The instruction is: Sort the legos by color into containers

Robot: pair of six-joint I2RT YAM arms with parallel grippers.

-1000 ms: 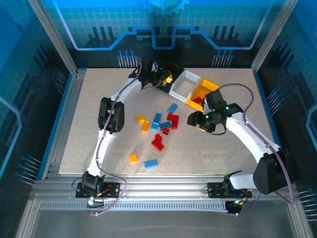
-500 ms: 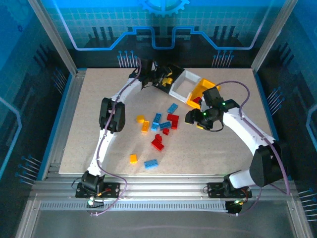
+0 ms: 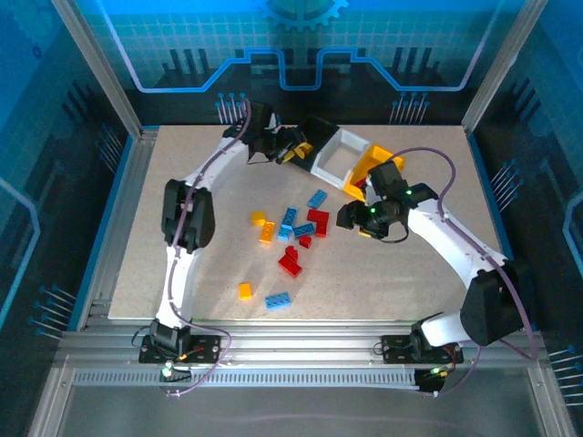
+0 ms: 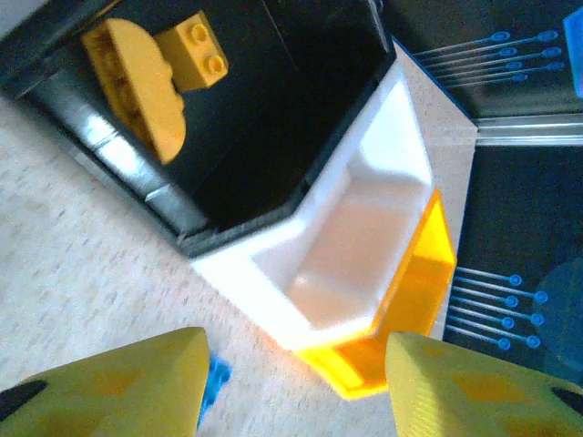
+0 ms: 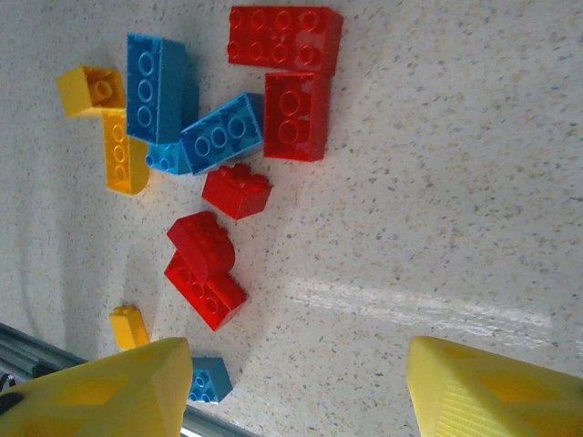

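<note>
The left pincer (image 3: 291,151) sits at the table's (image 3: 383,273) 12 o'clock, just off the 9 o'clock side of the black bin (image 3: 321,127). A second ago it was over that bin. Since then it has drawn back toward 9 o'clock, and the arm's elbow has swung the same way. In the left wrist view its fingers (image 4: 118,382) stand apart with nothing between them. In that view the black bin (image 4: 273,118) holds two yellow-orange bricks, one rounded (image 4: 137,86) and one small and square (image 4: 193,50).

The three bins stand in a row touching each other, running from 12 toward 2 o'clock: the black one, then the white bin (image 3: 326,168), then the yellow bin (image 3: 378,159). The white bin's floor (image 4: 355,237) looks bare.

The right pincer (image 3: 344,218) hangs at the 3 o'clock edge of the loose bricks (image 3: 293,228) in the middle of the table. It has slid a little toward 9 o'clock over the last second, closer to them. Its fingers (image 5: 100,387) are spread moderately wide and hold nothing, with bare table and a blue brick on it showing between them.

The right wrist view shows red (image 5: 284,38), blue (image 5: 155,86) and yellow-orange (image 5: 91,89) bricks scattered on the table beyond those fingers. The pile lies as it did a second ago. A lone yellow-orange brick (image 3: 244,291) and a blue one (image 3: 278,299) are at 7 o'clock, unmoved.
</note>
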